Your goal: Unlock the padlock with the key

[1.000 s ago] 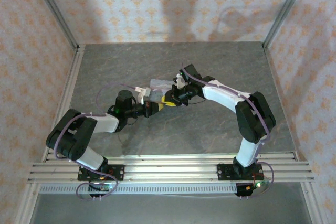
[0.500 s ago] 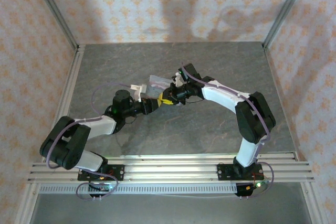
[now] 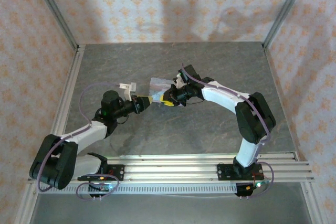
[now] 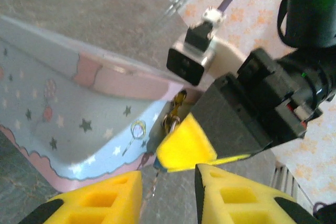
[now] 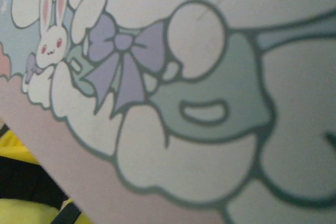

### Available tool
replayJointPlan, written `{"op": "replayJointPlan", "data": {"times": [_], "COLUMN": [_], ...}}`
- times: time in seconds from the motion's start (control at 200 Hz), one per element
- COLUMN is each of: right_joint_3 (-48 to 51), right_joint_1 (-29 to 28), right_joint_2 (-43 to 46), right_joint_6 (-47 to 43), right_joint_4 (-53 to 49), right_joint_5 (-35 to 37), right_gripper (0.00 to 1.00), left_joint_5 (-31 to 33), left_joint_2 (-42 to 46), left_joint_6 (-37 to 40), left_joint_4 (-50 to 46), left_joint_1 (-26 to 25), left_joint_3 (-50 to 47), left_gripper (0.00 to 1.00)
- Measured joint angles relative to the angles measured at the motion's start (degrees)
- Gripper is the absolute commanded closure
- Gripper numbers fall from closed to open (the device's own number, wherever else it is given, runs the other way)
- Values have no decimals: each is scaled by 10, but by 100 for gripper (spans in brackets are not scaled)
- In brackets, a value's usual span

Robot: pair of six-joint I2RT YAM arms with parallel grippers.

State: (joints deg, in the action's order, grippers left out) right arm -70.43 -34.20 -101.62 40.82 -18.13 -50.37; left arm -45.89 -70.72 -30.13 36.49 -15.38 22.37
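**A:** Where is the left claw?

**B:** The left claw (image 3: 143, 101) reaches in from the left over the grey bench (image 3: 210, 66). Its yellow fingers (image 4: 105, 198) are spread, and nothing sits between them.

**A:** And the key?

**B:** In the left wrist view the key (image 4: 154, 184) is a thin silvery sliver. It hangs just ahead of that gap and touches neither finger. It is too small to make out more.

**A:** The padlock?

**B:** The padlock (image 4: 158, 167) is straight above the key. Only a sliver of blue shows, at the lower front corner of the pastel tin (image 4: 63, 124). Small gold fittings (image 4: 171, 123) sit just above it.

**A:** The right claw?

**B:** The right claw (image 3: 168, 100) meets the tin from the right, and its yellow finger (image 4: 185, 141) lies on the padlock. Whether it is pinching the padlock or merely pressed together, I cannot tell. Its wrist view shows the tin's cartoon print, close and blurred.
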Motion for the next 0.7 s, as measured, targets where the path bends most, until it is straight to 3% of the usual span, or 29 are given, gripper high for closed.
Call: {"op": "replayJointPlan", "data": {"times": [0.38,0.701], "right_joint_3": [0,1], "right_joint_1": [0,0], "right_joint_2": [0,0], "right_joint_6": [18,19], "right_joint_4": [11,11], "right_joint_5": [-1,-3], "right_gripper": [100,100], "left_joint_5": [-51,-59], "left_joint_2": [-119,-137], "left_joint_6": [-27,-31], "left_joint_4": [85,118], "left_joint_1": [0,-19], "left_joint_3": [-14,-6], "left_gripper": [72,75]}}
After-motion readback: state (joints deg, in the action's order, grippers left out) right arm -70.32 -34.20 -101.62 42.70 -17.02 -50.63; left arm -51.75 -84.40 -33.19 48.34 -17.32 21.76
